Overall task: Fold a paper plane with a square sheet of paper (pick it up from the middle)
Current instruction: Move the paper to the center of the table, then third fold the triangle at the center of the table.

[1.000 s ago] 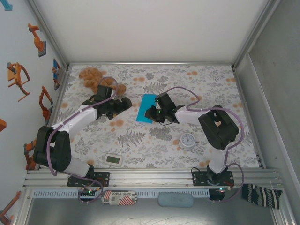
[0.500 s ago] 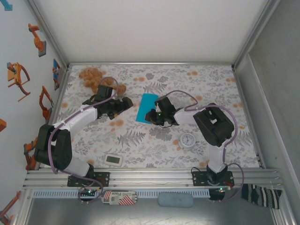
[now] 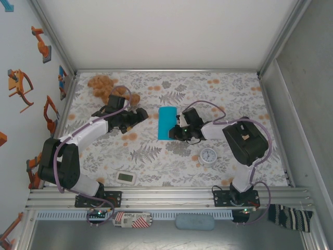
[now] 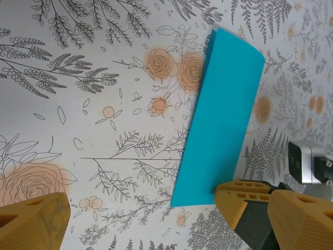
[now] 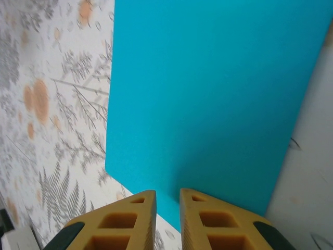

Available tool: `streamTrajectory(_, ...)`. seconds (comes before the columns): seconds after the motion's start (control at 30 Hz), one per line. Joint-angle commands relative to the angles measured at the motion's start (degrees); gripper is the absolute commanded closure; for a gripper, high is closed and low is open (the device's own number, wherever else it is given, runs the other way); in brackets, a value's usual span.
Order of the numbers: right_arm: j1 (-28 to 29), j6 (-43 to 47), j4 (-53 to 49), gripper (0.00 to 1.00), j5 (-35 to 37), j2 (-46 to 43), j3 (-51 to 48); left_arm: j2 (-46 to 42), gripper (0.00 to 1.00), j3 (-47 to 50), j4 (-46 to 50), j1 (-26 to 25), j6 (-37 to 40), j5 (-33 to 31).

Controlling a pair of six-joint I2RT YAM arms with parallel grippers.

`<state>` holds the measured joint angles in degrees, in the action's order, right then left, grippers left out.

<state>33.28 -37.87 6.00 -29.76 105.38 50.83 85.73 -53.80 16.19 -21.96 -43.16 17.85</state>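
Paper: turquoise sheet of paper [image 3: 167, 123], folded to a long strip, flat on floral tablecloth [image 3: 229, 96], between both grippers.
R gripper [image 3: 175, 131]: jaws nearly together, tips at strip's near edge; can't tell if it's pinched.
L gripper [image 3: 138, 115]: jaws wide, holding nothing; strip just ahead, apart from it, nearer one finger [image 4: 244, 200].

Paper [image 3: 167, 123] lies between left gripper [image 3: 139, 115] and right gripper [image 3: 174, 132], clock [image 3: 208, 155] nearer, rightward
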Motion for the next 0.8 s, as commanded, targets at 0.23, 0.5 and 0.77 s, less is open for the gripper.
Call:
streamTrajectory(0.23,-0.26,-10.54,0.24,0.8,8.88,-7.81,0.64,1.57,0.03,2.88,-4.73,0.01,-4.1,4.62)
streamTrajectory(0.5,-0.27,-18.55,4.28,0.81,8.74,-1.13,2.73,4.14,0.0,2.51,-6.45,-3.48,-5.9,6.36)
streamTrajectory(0.77,-0.54,-18.03,-4.85,0.82,12.01,2.26,4.38,9.17,0.1,1.12,-8.91,-7.77,-7.62,7.91)
